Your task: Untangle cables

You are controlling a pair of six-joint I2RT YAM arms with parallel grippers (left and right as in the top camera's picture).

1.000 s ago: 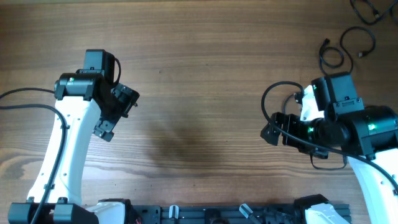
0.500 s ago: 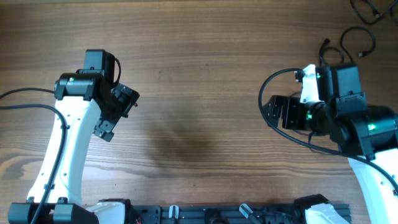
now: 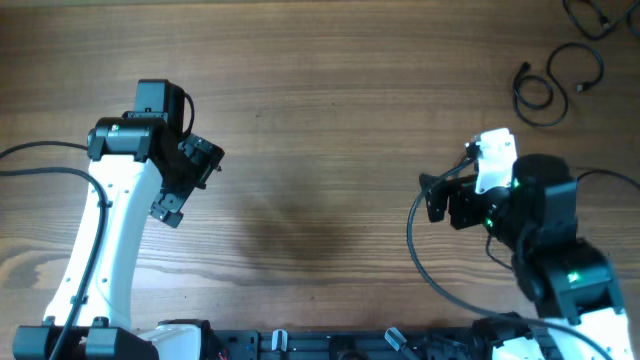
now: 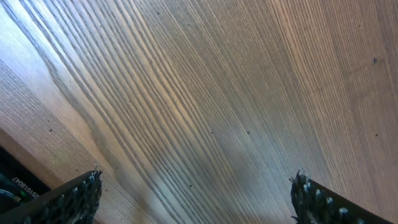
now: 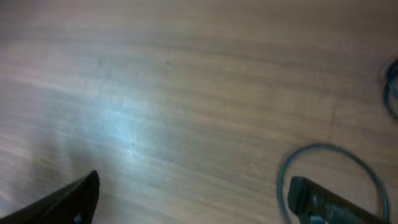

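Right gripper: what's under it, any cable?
Bare brown wooden table under the open right gripper; nothing between its fingers. A thin dark cord loop lies near one finger, owner unclear. Overhead, the right arm covers that spot.

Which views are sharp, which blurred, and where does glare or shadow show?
Right wrist: motion-blurred throughout, with a pale glare patch on the table. Left wrist: sharp wood grain. Overhead: sharp and evenly lit, cables crisp, faint shadow mid-table.
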